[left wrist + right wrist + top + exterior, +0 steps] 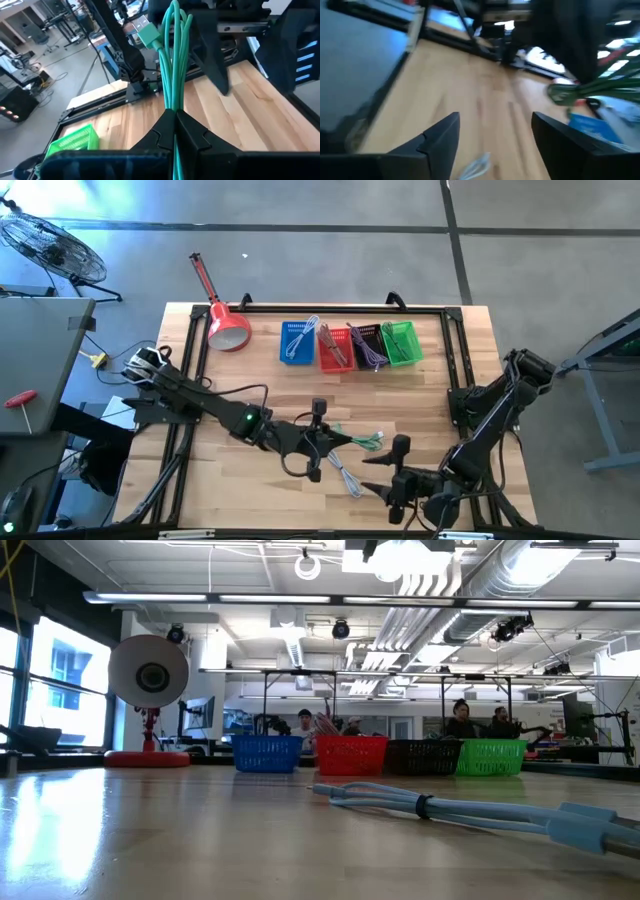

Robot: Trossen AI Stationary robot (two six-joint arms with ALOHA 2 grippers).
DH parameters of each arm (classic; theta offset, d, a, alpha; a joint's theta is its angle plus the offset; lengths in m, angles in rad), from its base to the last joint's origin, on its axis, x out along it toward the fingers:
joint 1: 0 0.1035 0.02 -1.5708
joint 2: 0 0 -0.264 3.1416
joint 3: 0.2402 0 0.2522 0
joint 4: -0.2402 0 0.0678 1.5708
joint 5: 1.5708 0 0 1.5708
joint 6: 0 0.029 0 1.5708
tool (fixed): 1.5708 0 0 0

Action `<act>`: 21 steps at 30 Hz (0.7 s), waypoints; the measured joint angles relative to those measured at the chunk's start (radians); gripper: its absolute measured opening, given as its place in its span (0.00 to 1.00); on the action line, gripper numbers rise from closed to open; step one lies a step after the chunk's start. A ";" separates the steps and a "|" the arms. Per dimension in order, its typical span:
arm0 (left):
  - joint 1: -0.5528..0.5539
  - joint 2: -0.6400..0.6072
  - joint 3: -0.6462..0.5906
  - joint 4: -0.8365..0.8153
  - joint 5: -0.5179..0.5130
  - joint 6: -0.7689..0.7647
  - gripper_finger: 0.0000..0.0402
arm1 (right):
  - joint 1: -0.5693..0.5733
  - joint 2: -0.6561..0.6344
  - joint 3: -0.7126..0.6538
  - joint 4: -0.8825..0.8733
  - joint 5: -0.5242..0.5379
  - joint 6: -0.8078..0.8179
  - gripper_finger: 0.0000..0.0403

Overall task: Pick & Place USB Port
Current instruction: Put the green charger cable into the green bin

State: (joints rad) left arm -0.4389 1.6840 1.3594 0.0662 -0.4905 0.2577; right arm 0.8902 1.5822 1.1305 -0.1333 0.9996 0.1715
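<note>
The green USB cable [173,60] is hanging bundled in the left gripper [322,440], over the middle of the near half of the wooden table [250,370]. The left wrist view shows the jaws pressed fully together on the looped strands, with the green plug [148,36] sticking out beyond the fingertips. Gripping the bundle at its middle is keeping the loops together, which should make it easy to drop in one piece.

Along the far edge of the table, four small baskets are sitting side by side: a blue basket [297,343], a red basket [334,350], a black basket [366,345] and a green basket [401,343], each already appearing to hold a cable. The colours are suggesting a sort by colour, so the green basket is likely the target for this cable. A red lamp [226,323] is standing at the far left corner.

The right gripper [398,477] is hovering at the near right part of the table, its jaws standing wide apart and holding nothing. A pale blue cable [470,809] is lying on the table between the two grippers, probably next in line.
</note>
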 joint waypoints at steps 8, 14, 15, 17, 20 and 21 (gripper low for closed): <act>-0.023 -0.006 0.000 -0.007 0.009 0.000 0.00 | 0.000 0.000 0.000 -0.010 0.251 -0.022 0.60; -0.035 -0.006 0.000 -0.007 0.022 0.002 0.00 | -0.025 0.000 0.000 0.034 0.227 -0.085 0.59; -0.033 -0.006 0.000 -0.008 0.030 0.002 0.00 | -0.032 0.000 0.000 0.050 0.212 -0.102 0.59; -0.032 -0.006 0.000 -0.008 0.034 0.002 0.00 | -0.049 0.000 0.000 0.081 0.171 -0.133 0.59; -0.032 -0.006 0.000 -0.008 0.044 0.000 0.00 | -0.077 0.000 0.000 0.123 0.088 -0.178 0.59; -0.032 -0.006 0.000 -0.008 0.050 0.000 0.00 | -0.087 0.000 0.000 0.136 0.064 -0.187 0.59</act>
State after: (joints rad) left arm -0.4713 1.6779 1.3594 0.0578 -0.4409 0.2573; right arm 0.8036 1.5822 1.1305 0.0029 1.0641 -0.0155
